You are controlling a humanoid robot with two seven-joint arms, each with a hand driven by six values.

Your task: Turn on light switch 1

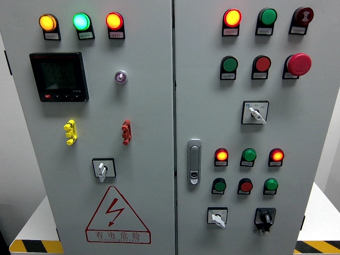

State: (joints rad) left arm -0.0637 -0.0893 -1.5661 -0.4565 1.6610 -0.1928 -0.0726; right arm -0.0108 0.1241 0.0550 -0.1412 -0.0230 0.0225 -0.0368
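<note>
A grey electrical cabinet (175,122) with two doors fills the head view. The left door carries three lit lamps, orange (47,22), green (81,21) and orange-red (113,20), over a black meter (58,76). Below them sit a rotary selector switch (102,169) and a high-voltage warning triangle (117,217). The right door has rows of lamps and push buttons, a white selector (255,112), another white selector (217,217) and a black selector (264,218). No label that I can read marks which switch is number 1. Neither hand shows.
A chrome door handle (194,161) sits on the right door near the seam. A red mushroom stop button (299,64) stands out at upper right. Yellow (70,132) and red (126,132) connectors protrude from the left door. Black-yellow hazard tape (32,246) marks the floor.
</note>
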